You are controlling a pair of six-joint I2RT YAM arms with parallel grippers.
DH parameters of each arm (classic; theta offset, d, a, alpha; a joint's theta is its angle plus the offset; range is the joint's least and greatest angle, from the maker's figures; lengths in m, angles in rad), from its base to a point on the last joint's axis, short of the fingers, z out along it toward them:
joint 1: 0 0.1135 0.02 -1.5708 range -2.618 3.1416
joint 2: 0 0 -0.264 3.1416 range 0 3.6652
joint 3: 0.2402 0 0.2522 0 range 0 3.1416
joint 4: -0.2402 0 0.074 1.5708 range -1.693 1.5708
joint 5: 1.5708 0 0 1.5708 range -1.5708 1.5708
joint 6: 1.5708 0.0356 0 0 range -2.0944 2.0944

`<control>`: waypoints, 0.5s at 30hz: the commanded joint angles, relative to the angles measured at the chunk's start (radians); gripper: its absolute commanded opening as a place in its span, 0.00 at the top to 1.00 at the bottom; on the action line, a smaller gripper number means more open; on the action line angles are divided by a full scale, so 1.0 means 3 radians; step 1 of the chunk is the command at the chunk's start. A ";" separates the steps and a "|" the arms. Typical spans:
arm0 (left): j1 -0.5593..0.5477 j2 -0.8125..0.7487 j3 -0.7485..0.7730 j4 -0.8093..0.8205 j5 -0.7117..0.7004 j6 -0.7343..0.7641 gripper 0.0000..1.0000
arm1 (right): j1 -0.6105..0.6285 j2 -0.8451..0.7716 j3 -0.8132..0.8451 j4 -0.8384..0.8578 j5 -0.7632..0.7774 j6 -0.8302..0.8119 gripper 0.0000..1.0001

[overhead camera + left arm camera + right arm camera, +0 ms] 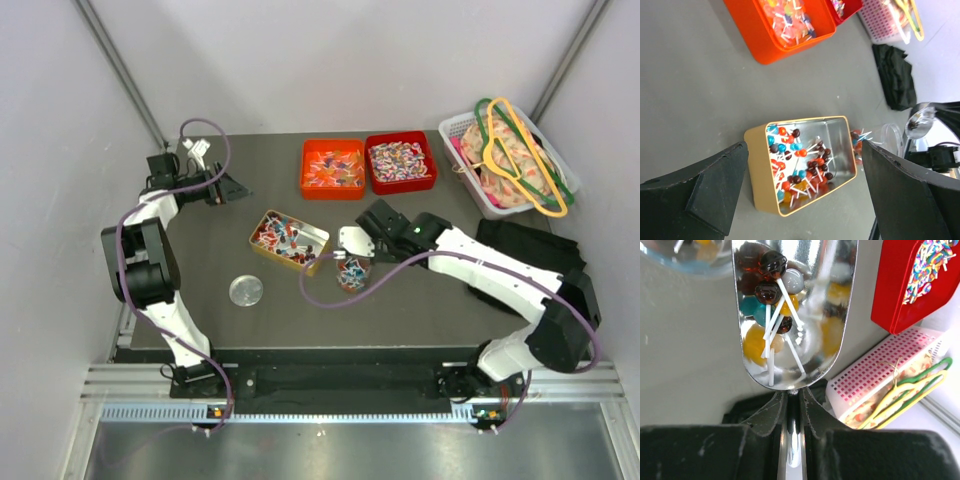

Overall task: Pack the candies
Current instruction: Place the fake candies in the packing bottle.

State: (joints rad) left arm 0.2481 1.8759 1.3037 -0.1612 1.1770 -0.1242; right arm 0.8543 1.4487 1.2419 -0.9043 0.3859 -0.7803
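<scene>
The candies are small ball lollipops on white sticks. Several lie in a gold tin (280, 260) (760, 170) in the middle of the table. My right gripper (372, 232) (794, 395) is shut on the handle of a metal scoop (353, 241) (795, 315). The scoop holds several candies (771, 290) and hangs beside a clear cup (352, 272) (685, 255) that has candies in it. My left gripper (232, 187) (802, 150) is open and holds nothing. It sits above the table's back left, apart from the tin and looking down at it.
A round clear lid (246, 291) lies in front of the tin. An orange bin (305, 170) (765, 40) and a red bin (400, 186) (900, 305) of sweets stand at the back. A white basket (455, 135) (875, 375) with hangers and a black cloth (525, 250) (897, 75) are on the right.
</scene>
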 commanded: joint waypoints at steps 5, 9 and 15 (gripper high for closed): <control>0.0006 -0.0117 0.0205 -0.0700 -0.0165 0.0649 0.01 | -0.0005 -0.0283 -0.0146 -0.0023 0.0314 -0.0293 1.00; 0.0001 -0.0137 0.0205 -0.0731 -0.0206 0.0654 0.01 | 0.0072 -0.0242 -0.0151 -0.0115 0.0411 -0.0364 1.00; 0.0006 -0.0168 0.0210 -0.0746 -0.0201 0.0675 0.01 | 0.0230 -0.0130 -0.0197 -0.0192 0.0554 -0.0395 1.00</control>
State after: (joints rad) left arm 0.2481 1.8759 1.3334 -0.3725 1.1069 0.0441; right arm 0.8909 1.3983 1.1847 -0.9405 0.5037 -0.8822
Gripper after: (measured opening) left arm 0.990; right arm 0.090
